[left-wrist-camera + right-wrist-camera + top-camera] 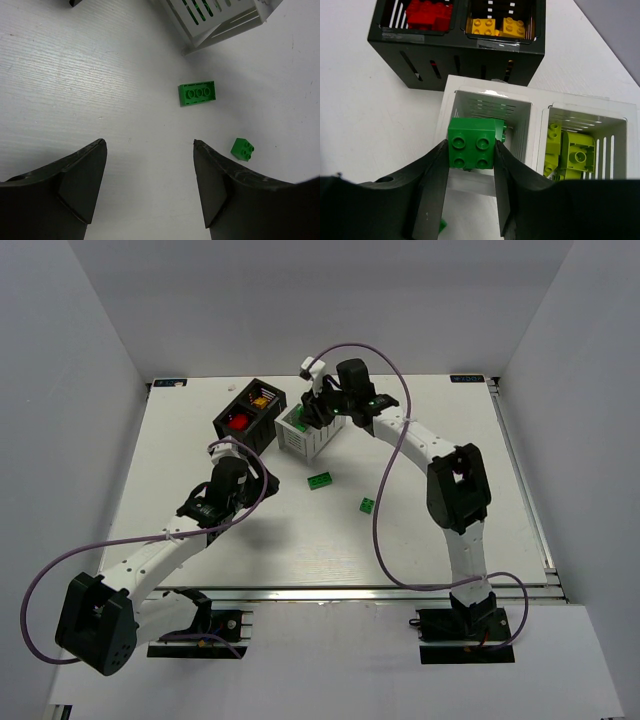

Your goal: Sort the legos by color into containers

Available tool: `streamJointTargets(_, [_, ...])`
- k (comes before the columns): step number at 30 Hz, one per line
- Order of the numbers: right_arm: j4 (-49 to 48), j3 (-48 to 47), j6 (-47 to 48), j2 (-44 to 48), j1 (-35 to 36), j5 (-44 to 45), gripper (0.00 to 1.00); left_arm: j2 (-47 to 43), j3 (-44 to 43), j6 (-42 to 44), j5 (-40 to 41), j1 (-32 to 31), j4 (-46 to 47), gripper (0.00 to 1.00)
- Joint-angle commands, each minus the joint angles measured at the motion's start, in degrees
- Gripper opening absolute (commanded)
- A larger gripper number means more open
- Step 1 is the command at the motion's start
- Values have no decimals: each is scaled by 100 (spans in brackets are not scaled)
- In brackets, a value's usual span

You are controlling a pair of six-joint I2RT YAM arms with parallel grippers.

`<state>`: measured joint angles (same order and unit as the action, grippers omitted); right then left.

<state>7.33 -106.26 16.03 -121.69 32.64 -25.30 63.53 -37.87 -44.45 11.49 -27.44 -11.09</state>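
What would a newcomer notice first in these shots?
The right gripper grips a square green brick over the white rack, at the compartment beside the yellow-green bricks. Behind, the black rack holds red bricks and orange-yellow bricks in separate compartments. A long green brick and a small green brick lie loose on the table, near the open left gripper.

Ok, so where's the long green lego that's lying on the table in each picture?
Top view: the long green lego sits right in the middle of the picture, just below the white box.
Left wrist view: upper middle, just below the white box's corner.
Right wrist view: not clearly in it; the green brick held in the right claw is a square one.
Shared landmark: the white box, seen in all three.
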Motion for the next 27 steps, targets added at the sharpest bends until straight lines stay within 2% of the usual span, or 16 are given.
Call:
streamJointTargets(1, [-285,-299,-65,-109,31,60,44,-130,60,-3,-59,37,107,80])
streamJointTargets(8, [-303,-290,-12,-154,32,16,59,-78,113,146,-348,37,396,81])
streamJointTargets(11, [-320,-299,49,-57,32,-45,65,1,113,243,-577,37,616,84])
streamJointTargets(14, [-268,-273,189,135,23,-194,74,133,69,366,-770,28,748,88])
streamJointTargets(17, [-223,-19,681,530,-3,-518,89,308,-19,550,-859,-7,749,89])
streamJointTargets(22, [-355,1000,1472,1357,-100,-1239,89,730,-360,946,-754,-331,582,89])
streamJointTargets(24, [-94,1361,1797,1717,-197,-1476,89,1011,-502,1209,-622,-568,442,89])
streamJointTargets(26, [48,1624,1781,2007,-415,-1898,83,1196,-721,1533,-438,-744,310,89])
streamJointTargets(27, [145,1695,1702,2104,-521,-2048,73,1371,-783,1649,-384,-884,283,89])
